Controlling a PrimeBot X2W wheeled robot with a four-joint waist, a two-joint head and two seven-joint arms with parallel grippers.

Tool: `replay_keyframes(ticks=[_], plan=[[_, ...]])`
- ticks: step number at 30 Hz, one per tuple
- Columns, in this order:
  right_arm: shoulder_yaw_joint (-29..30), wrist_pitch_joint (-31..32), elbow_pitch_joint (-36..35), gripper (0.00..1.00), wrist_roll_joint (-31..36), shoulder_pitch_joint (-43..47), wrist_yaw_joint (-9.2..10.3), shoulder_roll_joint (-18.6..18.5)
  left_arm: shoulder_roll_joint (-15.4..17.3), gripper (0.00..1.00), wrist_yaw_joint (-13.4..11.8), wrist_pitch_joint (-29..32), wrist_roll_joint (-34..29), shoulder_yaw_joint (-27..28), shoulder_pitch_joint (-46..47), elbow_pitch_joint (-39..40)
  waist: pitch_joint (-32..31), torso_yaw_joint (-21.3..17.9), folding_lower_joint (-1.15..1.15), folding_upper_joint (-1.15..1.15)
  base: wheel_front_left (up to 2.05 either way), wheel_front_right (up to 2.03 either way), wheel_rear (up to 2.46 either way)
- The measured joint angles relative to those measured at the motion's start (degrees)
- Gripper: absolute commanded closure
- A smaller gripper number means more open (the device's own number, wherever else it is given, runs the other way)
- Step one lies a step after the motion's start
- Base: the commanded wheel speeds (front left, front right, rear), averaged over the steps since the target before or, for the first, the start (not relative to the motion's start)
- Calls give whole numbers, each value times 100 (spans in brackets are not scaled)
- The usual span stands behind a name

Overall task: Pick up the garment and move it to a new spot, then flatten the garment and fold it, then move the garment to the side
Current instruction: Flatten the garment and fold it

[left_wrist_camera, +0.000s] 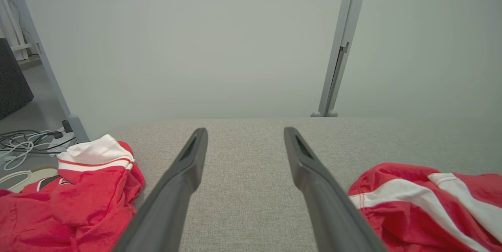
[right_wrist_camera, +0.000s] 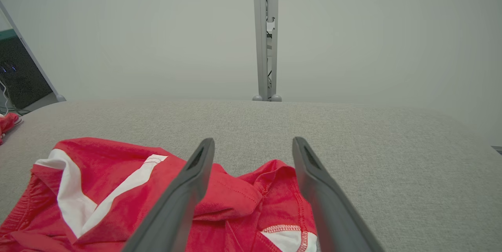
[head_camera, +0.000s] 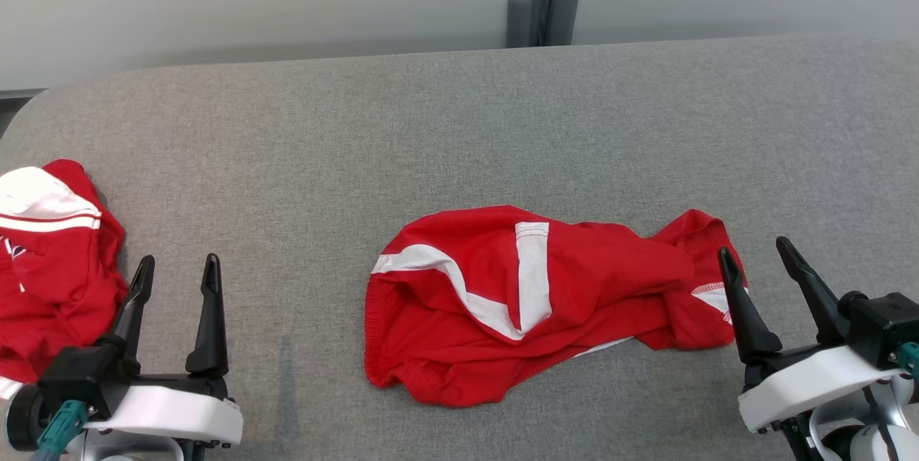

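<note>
Two red pieces lie on the grey table (head_camera: 459, 109) in the head view; I want the crumpled garment (head_camera: 531, 296) at the middle, not the second red garment (head_camera: 50, 260) out at 9 o'clock. Its long axis runs from 9 to 3: the gathered band, which I take for the waist, points to 9, and a stitched hem points to 3. My left gripper (head_camera: 179, 260) sits at 8 o'clock, jaws spread, holding nothing. My right gripper (head_camera: 753, 248) sits at 4 o'clock, jaws spread too, beside the hem end; I cannot tell if it touches.

Left wrist view: the left gripper (left_wrist_camera: 245, 130) gapes over bare table, the garment (left_wrist_camera: 423, 205) at 4 o'clock, the second red garment (left_wrist_camera: 78, 197) at 8. Drifting toward 8, I could grab the wrong piece.

Right wrist view: the right gripper (right_wrist_camera: 253, 140) straddles the rumpled hem of the garment (right_wrist_camera: 117, 189) near 6 o'clock. If I pinch only the top layer, the rest may drag, twist and resist flattening
</note>
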State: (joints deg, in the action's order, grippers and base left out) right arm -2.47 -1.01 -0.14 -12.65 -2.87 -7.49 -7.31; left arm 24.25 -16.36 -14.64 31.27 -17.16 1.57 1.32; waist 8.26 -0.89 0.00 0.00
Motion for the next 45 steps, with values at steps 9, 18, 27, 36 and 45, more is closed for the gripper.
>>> replay_keyframes(ticks=[9, 18, 27, 36, 45], plan=[[33, 26, 60, 0, -97, 1, 0, -35, 2, 0, -16, 58, 14, -56, -9, 48, 16, 80, 0, 0, 0, 0, 0], [-572, 664, 642, 0, -524, -669, 0, -655, -165, 0, 97, 107, -46, -331, 360, 1, 173, 482, 0, 0, 0, 0, 0], [-2136, 1759, 1293, 0, -1347, -1702, 0, -1445, -421, 0, 274, 30, -51, -421, 596, -394, 333, 973, 0, 0, 0, 0, 0], [-2465, 2226, 1582, 100, -1830, -1925, 0, -1822, -549, 0, 369, -12, -96, -370, 604, -539, 399, 1141, 0, 0, 0, 0, 0], [-2079, 1637, 1226, 100, -1869, -1593, 0, -1762, -580, 0, 421, -30, -155, -232, 603, -572, 441, 1016, 0, 0, 0, 0, 0]])
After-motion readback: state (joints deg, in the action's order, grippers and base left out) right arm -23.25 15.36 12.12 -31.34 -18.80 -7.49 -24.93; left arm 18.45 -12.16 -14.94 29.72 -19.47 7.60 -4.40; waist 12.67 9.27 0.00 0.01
